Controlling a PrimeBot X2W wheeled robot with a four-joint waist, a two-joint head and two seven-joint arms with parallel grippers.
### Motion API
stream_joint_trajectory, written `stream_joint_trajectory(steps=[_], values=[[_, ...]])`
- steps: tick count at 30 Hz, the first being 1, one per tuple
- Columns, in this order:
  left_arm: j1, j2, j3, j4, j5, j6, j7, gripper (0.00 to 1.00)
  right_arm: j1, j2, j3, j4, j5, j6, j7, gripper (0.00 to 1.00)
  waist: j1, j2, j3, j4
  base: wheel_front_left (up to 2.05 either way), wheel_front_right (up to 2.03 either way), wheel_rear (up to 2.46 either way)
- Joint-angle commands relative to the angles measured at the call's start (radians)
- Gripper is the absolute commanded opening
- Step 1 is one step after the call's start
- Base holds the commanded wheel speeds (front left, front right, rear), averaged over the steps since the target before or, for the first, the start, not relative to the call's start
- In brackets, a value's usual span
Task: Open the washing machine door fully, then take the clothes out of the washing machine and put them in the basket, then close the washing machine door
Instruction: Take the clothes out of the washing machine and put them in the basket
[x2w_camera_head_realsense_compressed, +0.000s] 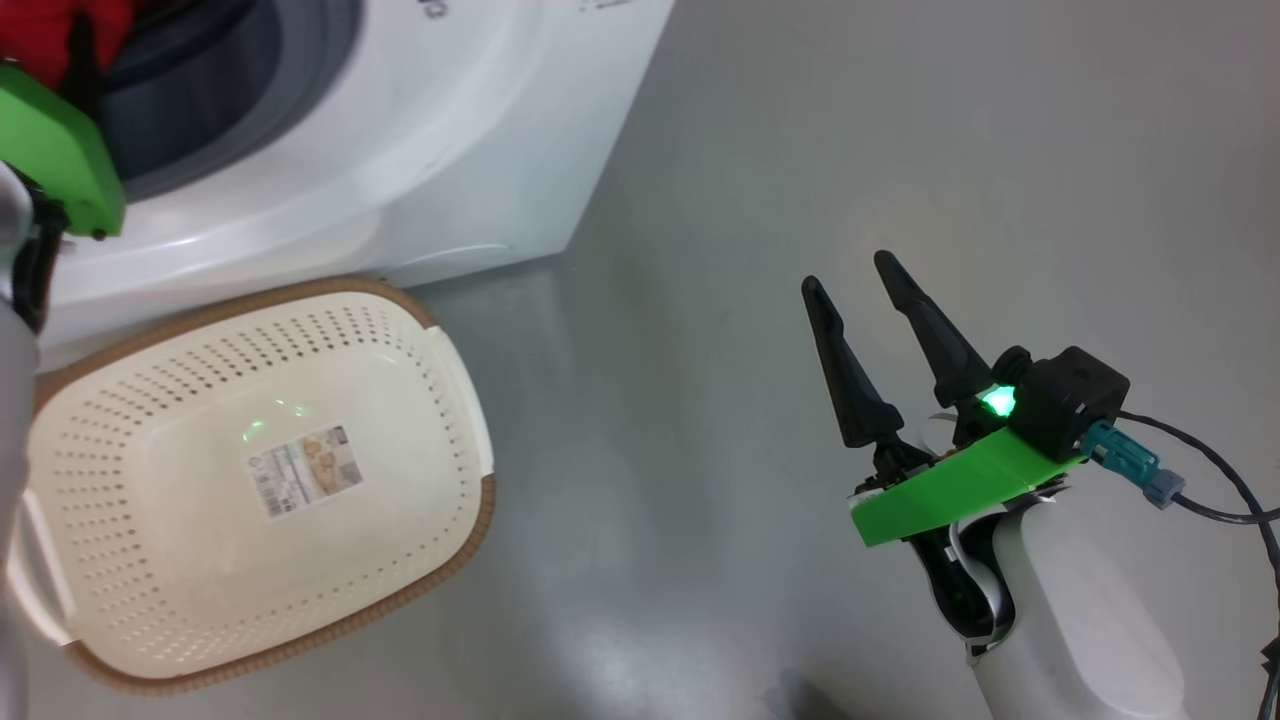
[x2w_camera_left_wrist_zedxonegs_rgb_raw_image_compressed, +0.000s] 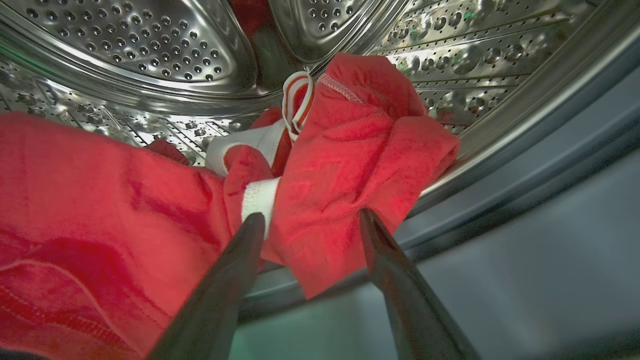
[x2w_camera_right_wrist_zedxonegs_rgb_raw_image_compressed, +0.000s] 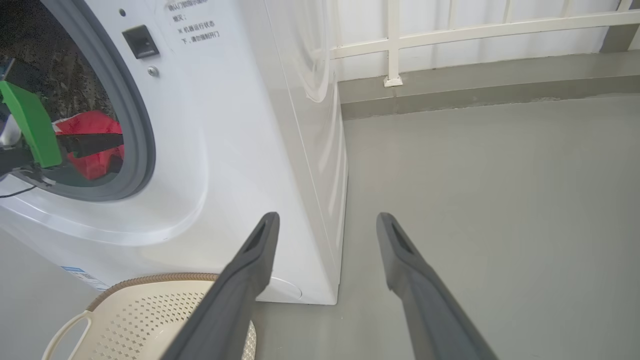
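Nearest to the robot, the right gripper (x2w_camera_head_realsense_compressed: 848, 272) with its two long dark fingers hangs above the bare grey floor (x2w_camera_head_realsense_compressed: 800, 120). Its fingers are spread apart and hold nothing. It is well apart from the work.

To the left of it, the small cream plastic basket with perforated sides and a brown woven-look rim (x2w_camera_head_realsense_compressed: 487, 510) stands on the floor, close against the lower front edge of the big white front-loading washing machine (x2w_camera_head_realsense_compressed: 400, 150). The basket has no garment in it.

Further in, the left gripper (x2w_camera_left_wrist_zedxonegs_rgb_raw_image_compressed: 310, 216) has its fingers inside the mouth of the machine, past the grey rubber gasket (x2w_camera_right_wrist_zedxonegs_rgb_raw_image_compressed: 142, 130). Its jaws are wide open, one on each side of a hanging fold of the bright red fabric clothes with white bands (x2w_camera_left_wrist_zedxonegs_rgb_raw_image_compressed: 340, 165). Whether the tips touch the cloth, I cannot tell. The clothes lie at the front lip of the perforated steel drum (x2w_camera_left_wrist_zedxonegs_rgb_raw_image_compressed: 150, 45), and one corner hangs over this lip.

The step, as I judge it, is the first grasp, so most of the task remains.

What could go wrong:
- The jaws may close on only a thin edge of the fold, and the soft cloth would slip out during the pull.
- The red pieces look tangled by a white loop, so one may drag another over the gasket and drop it on the floor beside the basket.
- Trailing cloth may catch on the gasket.
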Motion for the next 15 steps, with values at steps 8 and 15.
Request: stream_joint_trajectory(steps=[8,15], values=[[-0.055,0.064,-0.011,0.022,-0.009,-0.003,0.004,0.73,-0.002,0.011,0.023,-0.024,-0.001,0.002,-0.012,1.00,0.0000,0.0000,0.031,-0.041,0.00,0.00,0.00],[-0.058,0.061,-0.014,0.036,-0.022,-0.003,-0.019,0.00,-0.002,0.013,0.013,-0.024,-0.003,0.002,-0.012,1.00,0.0000,0.0000,0.022,-0.039,0.00,0.00,0.00]])
